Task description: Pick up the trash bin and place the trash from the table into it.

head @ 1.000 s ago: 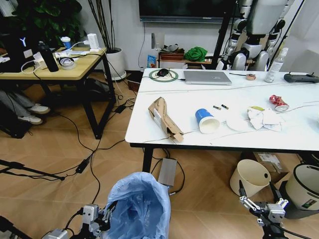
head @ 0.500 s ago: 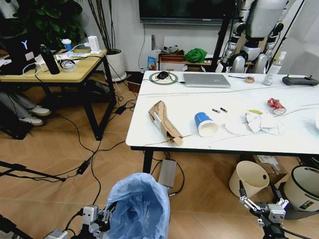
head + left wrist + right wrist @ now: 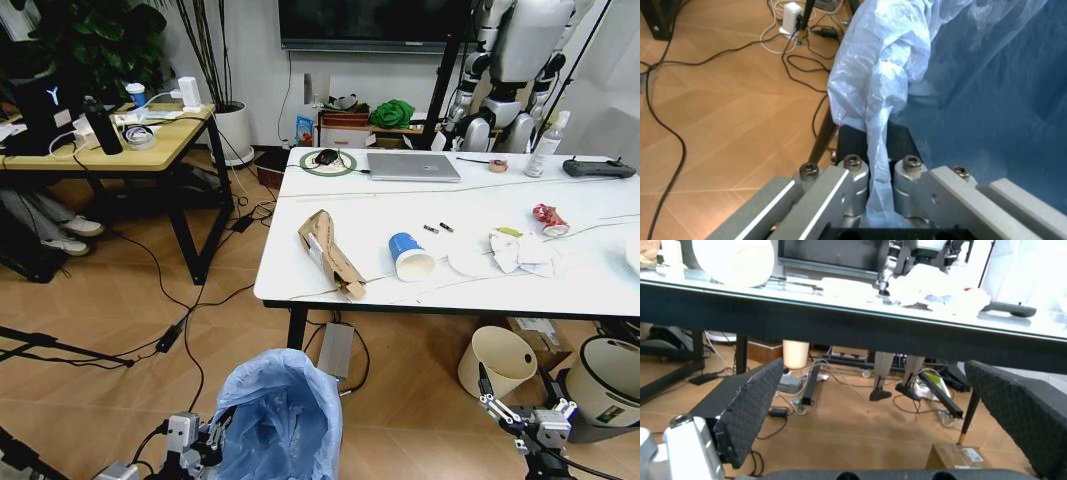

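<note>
Table (image 3: 600, 290) stands ahead of and above both claws, trash on top: cardboard (image 3: 330, 252), cup (image 3: 411, 257), tissues (image 3: 522, 252), red wrapper (image 3: 549, 219). Bin (image 3: 280, 415) low by left claw (image 3: 207, 443), which is clamped on its blue bag rim (image 3: 875, 165). Right claw (image 3: 524, 412) hangs low, fingers (image 3: 750, 410) spread apart, holding nothing, beside cream bucket (image 3: 495, 360).

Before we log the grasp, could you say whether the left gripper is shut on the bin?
Shut: the left gripper pinches the trash bin by its bag.
</note>
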### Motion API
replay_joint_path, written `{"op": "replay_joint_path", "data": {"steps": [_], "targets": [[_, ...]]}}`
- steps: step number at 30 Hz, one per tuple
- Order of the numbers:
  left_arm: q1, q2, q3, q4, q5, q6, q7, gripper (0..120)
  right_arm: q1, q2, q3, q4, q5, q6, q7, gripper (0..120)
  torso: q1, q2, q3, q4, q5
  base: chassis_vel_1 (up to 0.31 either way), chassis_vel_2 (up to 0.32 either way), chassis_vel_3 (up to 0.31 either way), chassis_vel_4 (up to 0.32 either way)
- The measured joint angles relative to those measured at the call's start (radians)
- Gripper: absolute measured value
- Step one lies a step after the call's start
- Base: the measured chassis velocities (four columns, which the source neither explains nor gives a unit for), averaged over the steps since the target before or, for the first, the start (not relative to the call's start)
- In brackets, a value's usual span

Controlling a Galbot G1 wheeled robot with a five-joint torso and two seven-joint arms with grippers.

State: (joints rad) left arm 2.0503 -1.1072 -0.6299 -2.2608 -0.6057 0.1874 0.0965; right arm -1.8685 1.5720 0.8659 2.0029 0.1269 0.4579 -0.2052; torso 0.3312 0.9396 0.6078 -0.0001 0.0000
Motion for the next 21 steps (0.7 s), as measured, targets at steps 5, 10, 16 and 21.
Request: {"op": "replay_joint_path", "data": {"steps": [5,10,16,21], "targets": [[-0.004,0.004,0.000,0.002,0.000,0.000,0.004,0,0.003,0.003,-0.004,0.000,-0.001,-0.005,0.000,100,0.010,0.025,0.015,0.0000,0.0000,0.000,0.000,0.000,0.000],[-0.006,0.006,0.000,0.002,-0.001,-0.002,0.003,0,0.005,0.005,-0.005,0.001,-0.003,-0.010,0.000,100,0.022,0.053,0.031,0.0000,0.0000,0.000,0.000,0.000,0.000],[0.003,0.007,0.016,-0.008,-0.007,-0.004,0.005,0,0.005,0.005,-0.005,0.002,-0.003,-0.010,0.000,100,0.034,0.080,0.046,0.0000,0.0000,0.000,0.000,0.000,0.000],[0.000,0.006,0.022,-0.014,0.006,-0.006,-0.007,0,0.005,0.007,-0.005,0.002,-0.002,-0.009,0.000,100,0.044,0.103,0.059,0.0000,0.0000,0.000,0.000,0.000,0.000]]}}
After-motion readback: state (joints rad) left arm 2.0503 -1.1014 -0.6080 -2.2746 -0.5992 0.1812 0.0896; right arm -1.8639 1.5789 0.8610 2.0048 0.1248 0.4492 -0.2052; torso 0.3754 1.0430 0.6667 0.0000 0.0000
